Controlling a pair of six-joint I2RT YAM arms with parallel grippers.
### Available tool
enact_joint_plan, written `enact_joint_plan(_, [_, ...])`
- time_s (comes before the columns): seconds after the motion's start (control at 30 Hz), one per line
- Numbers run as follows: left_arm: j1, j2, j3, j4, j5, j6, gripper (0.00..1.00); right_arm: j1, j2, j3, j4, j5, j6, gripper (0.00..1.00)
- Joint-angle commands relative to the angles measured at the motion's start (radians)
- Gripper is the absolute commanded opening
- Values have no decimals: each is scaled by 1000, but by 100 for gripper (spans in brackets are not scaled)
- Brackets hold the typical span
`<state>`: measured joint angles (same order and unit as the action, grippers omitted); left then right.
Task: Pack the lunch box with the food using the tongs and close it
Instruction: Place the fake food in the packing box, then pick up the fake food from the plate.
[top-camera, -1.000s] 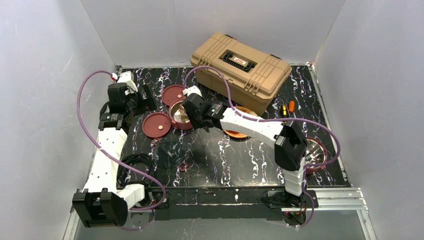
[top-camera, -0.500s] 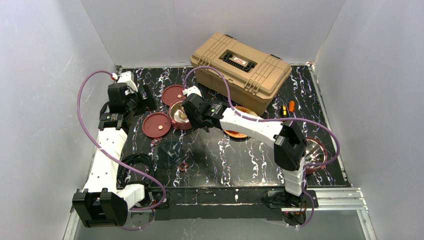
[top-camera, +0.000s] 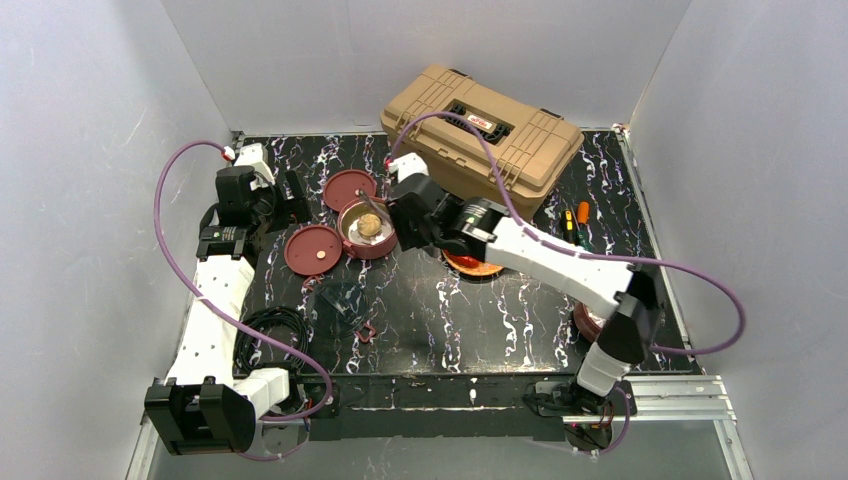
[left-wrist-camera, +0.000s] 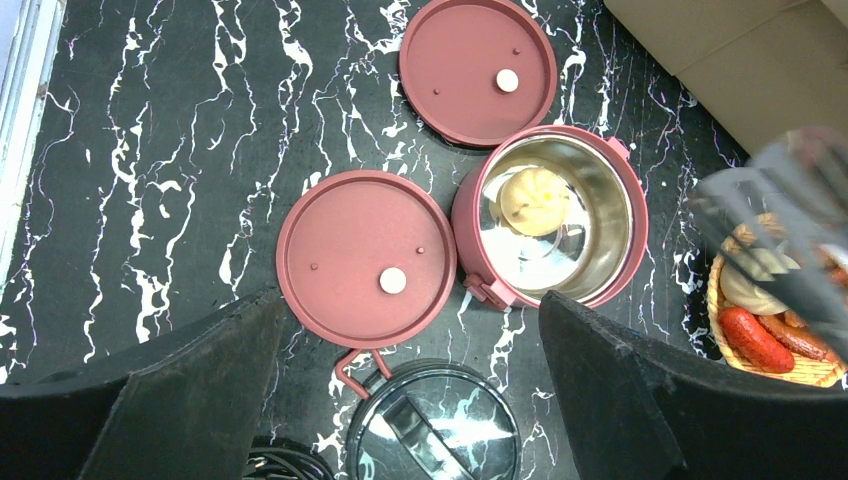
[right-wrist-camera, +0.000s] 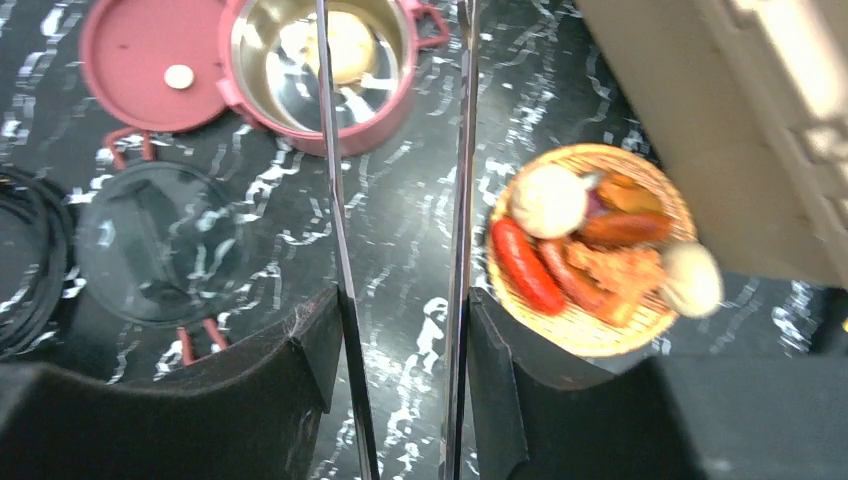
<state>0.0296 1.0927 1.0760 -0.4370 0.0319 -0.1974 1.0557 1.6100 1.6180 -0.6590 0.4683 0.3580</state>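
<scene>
One bun lay in the open bowl at mid-frame; the other food sat on the plate at right, with the lids off. The right end effector held the tongs and the left end effector stood wide and empty. Most of the packing, and the closing, looked not yet done.

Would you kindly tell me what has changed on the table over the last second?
The right pincer, gripping the long thin dark metal tongs, moved upwards near the round maroon steel-lined bowl, with a small beige bun inside. The left pincer, both flat maroon lids and the tan toolbox stayed put.
</scene>
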Motion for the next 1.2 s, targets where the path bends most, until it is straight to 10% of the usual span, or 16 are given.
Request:
enact_joint_plan(0.0, [-3, -11, 32, -20, -6, 13, 98, -5, -53, -74, -125, 151, -9, 55])
enact_joint_plan(1.17, [-3, 12, 49, -39, 4, 9, 98, -14, -1, -216, -263, 207, 58, 53])
